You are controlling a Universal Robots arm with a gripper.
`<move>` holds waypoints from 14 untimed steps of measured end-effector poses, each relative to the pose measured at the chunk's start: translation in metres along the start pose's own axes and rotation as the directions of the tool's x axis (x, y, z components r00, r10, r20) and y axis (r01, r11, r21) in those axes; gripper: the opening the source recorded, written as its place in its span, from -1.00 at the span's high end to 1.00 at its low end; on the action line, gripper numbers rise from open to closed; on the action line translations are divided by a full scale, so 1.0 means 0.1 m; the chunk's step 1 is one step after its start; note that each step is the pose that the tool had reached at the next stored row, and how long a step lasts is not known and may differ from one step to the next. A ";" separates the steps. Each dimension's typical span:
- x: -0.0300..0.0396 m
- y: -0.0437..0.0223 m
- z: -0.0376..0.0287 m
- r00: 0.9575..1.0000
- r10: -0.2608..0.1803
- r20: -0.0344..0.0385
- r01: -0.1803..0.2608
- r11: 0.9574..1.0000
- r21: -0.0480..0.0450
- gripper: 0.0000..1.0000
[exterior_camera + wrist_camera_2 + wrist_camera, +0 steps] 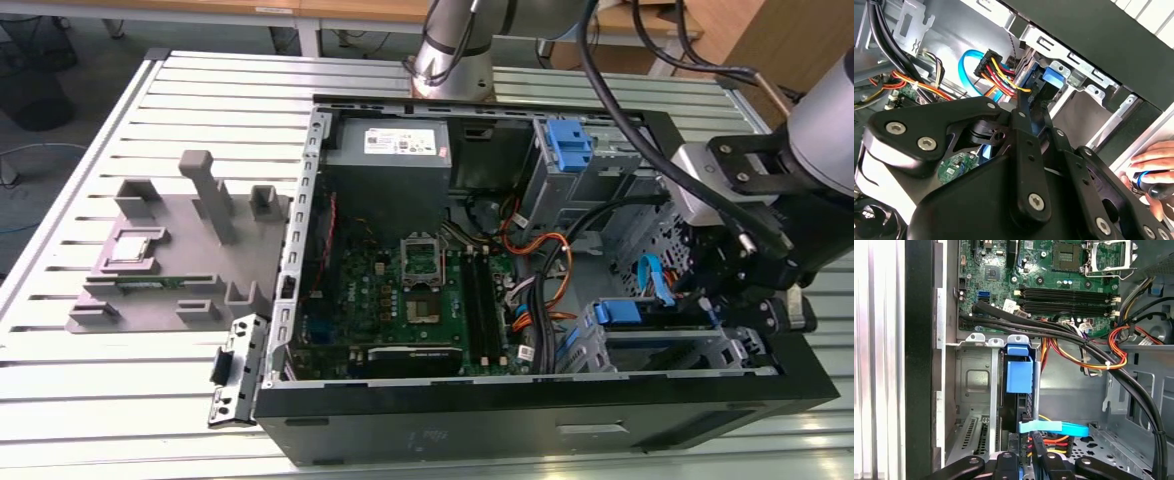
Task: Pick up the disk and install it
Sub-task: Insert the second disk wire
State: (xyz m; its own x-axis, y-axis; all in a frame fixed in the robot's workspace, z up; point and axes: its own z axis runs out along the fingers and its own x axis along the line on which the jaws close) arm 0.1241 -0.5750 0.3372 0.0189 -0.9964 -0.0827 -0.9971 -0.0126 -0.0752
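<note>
Edgewise, blue-railed disk [1018, 390] in bay.

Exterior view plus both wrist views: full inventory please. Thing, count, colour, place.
table: 1, silver slatted, under everything
fixture: 1, grey, on the table at the exterior view's left
computer case: 1, black, open, lying on the table
motherboard: 1, green, on the case floor
power supply: 1, grey with a white sticker, far corner of the case
bracket: 1, blue, in the far drive cage
disk: 1, blue rail showing, edge-on in the near drive cage
power cables: several, orange, red and yellow, beside the motherboard
flat cable: 1, light blue, by the disk
person's hand: 1, outside the case wall
gripper: 1, black, right at the disk
</note>
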 end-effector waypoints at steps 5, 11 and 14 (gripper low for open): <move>-0.013 -0.038 0.003 1.000 0.000 0.001 0.000 1.000 0.000 0.50; -0.030 -0.069 -0.007 1.000 0.000 0.001 0.000 1.000 0.000 0.50; -0.051 -0.070 -0.006 1.000 0.000 0.001 0.000 1.000 0.000 0.50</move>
State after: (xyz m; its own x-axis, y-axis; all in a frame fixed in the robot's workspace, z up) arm 0.1309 -0.5699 0.3387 0.0188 -0.9963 -0.0840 -0.9971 -0.0125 -0.0751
